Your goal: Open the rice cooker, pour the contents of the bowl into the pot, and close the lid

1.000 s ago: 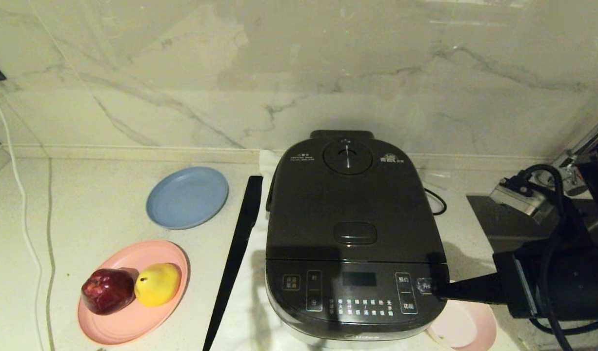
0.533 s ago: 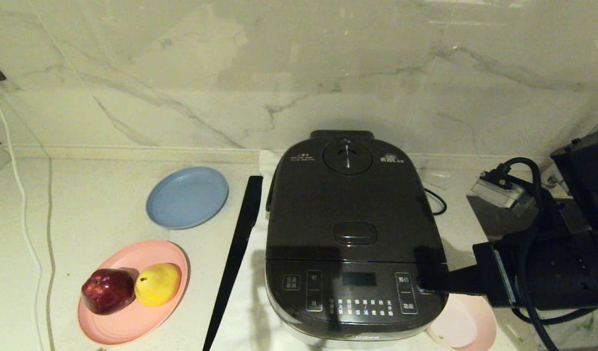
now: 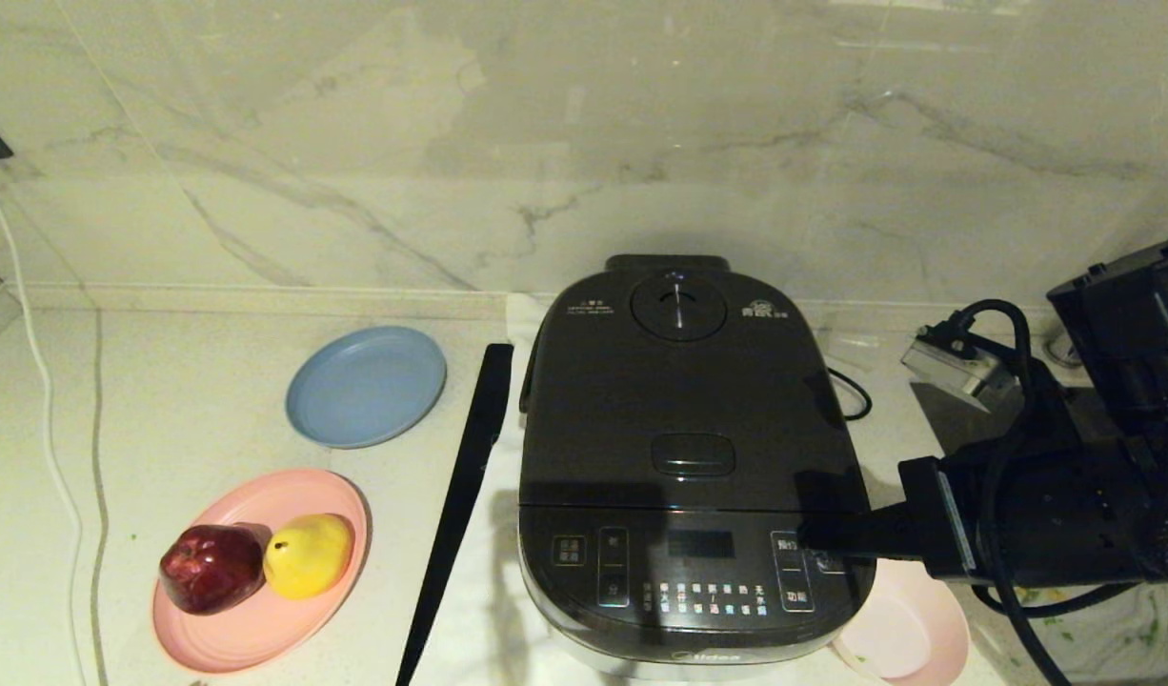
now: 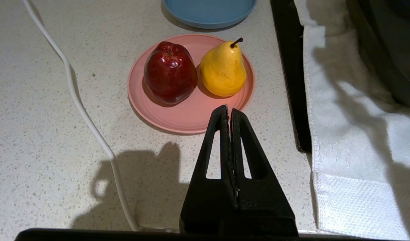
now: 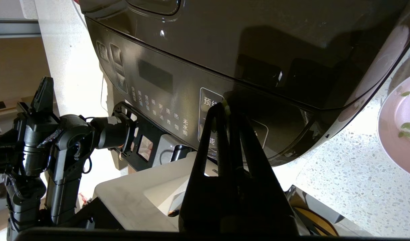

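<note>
The dark rice cooker [image 3: 694, 457] stands in the middle of the counter with its lid [image 3: 684, 391] down, so the pot is hidden. My right gripper [image 3: 805, 539] is shut, its tips over the right side of the front button panel [image 5: 165, 100]; a tiny green bit clings to the tips [image 5: 226, 107]. The pale pink bowl [image 3: 906, 634] sits at the cooker's front right corner, below my right arm, holding only a few green bits [image 5: 405, 134]. My left gripper [image 4: 229, 110] is shut and empty, above the counter near the pink plate.
A pink plate [image 3: 289, 624] with a red apple [image 3: 210, 568] and a yellow pear [image 3: 308, 554] lies front left, a blue plate [image 3: 366, 385] behind it. A black strip [image 3: 462, 495] and white towel [image 4: 352, 134] border the cooker. A white cable [image 3: 46, 419] runs along the left.
My right arm has slid left, carrying the shut fingertips from the cooker's right edge onto the front panel. The lid stays down; the bowl has not moved.
</note>
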Available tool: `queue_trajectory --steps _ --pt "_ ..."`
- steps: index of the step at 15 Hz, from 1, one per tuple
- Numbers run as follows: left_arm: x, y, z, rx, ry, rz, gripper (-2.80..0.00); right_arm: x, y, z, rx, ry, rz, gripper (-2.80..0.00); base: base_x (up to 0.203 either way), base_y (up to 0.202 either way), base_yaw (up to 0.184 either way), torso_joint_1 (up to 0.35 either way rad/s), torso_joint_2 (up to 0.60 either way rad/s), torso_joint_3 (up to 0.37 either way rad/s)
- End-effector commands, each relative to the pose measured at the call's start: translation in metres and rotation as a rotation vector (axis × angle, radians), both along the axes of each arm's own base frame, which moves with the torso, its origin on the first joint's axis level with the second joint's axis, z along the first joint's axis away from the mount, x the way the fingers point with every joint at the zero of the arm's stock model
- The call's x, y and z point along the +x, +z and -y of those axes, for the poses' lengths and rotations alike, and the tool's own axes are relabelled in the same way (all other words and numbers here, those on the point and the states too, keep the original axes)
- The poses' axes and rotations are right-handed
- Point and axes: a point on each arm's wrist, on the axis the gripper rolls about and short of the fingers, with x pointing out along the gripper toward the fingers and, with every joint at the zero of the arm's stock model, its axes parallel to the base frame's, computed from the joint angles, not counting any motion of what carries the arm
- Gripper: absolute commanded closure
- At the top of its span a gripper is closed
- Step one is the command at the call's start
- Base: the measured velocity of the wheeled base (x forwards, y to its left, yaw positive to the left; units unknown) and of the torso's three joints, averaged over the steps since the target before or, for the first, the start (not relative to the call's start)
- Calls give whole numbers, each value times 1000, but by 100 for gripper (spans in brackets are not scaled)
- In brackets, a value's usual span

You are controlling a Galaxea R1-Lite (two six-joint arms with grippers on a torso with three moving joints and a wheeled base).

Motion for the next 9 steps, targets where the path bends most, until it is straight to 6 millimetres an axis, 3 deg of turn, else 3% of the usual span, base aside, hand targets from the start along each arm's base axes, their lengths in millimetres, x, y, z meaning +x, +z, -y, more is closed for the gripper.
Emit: queue_trajectory --steps 1,9 --pt "0 0 0 0 0 0 0 -2 2 3 5 -8 1 0 0 0 0 0 0 0" --pt "0 0 0 0 -1 1 0 -7 -2 7 -1 -6 -6 0 0 0 0 0 0 0"
